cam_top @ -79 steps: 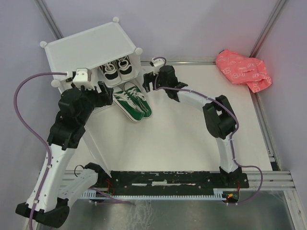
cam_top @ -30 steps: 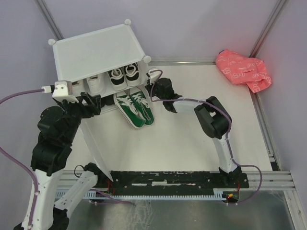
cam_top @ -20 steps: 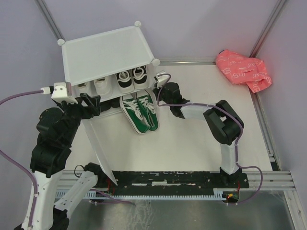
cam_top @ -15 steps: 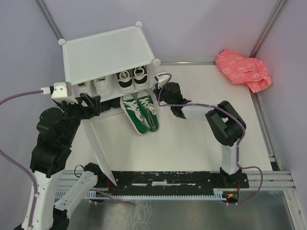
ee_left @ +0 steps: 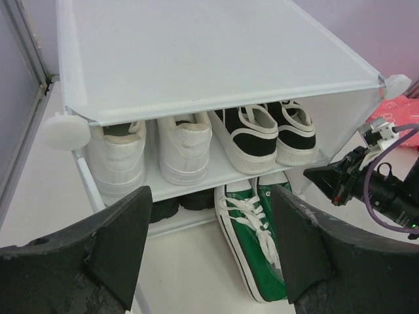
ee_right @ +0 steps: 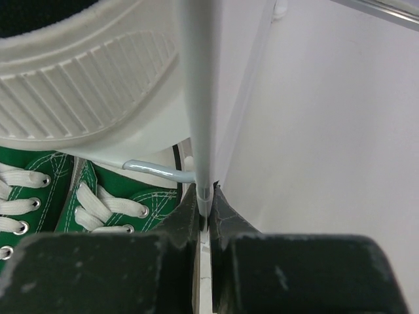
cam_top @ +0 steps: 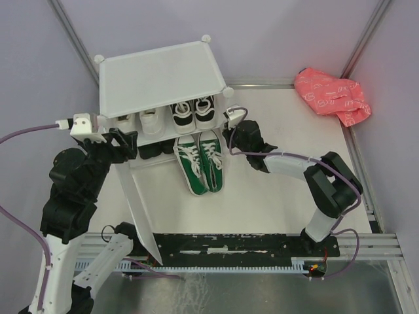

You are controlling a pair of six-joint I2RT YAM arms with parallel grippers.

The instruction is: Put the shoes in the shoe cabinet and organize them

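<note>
Right now the move turns on this: the green sneakers [cam_top: 204, 163] lie just left of the right gripper [ee_right: 204, 204], in the lower right bay of the cabinet [cam_top: 160, 75]. Their long axis runs front to back. Heel ends are under the shelf, and the toes poke out of the opening toward the arm bases.

The right gripper is the nearer one, but it's busy: its jaws are clamped on the thin edge of the cabinet's right side panel [ee_right: 196, 98]. The left gripper [cam_top: 124, 139] hovers in front of the upper left corner, jaws apart, holding nothing. The open door [cam_top: 136, 206] hangs below it and reaches toward the near edge of the table [cam_top: 281, 196].

Judgement: a push to seat the green pair should go along that long axis, straight into the bay. The free left gripper would have to come in around the door.

The cabinet is white, translucent and boxy, with round corner knobs and 1 shelf. It stands at the far left of the table and holds 4 pairs:
- White sneakers [ee_left: 150, 147], upper left.
- Black sneakers [ee_left: 262, 134] with white soles, upper right.
- Plain black shoes [ee_left: 177, 204], lower left, mostly in shadow.
- The green pair, lower right: canvas, white laces, white sole edging, only part-way in.
</note>
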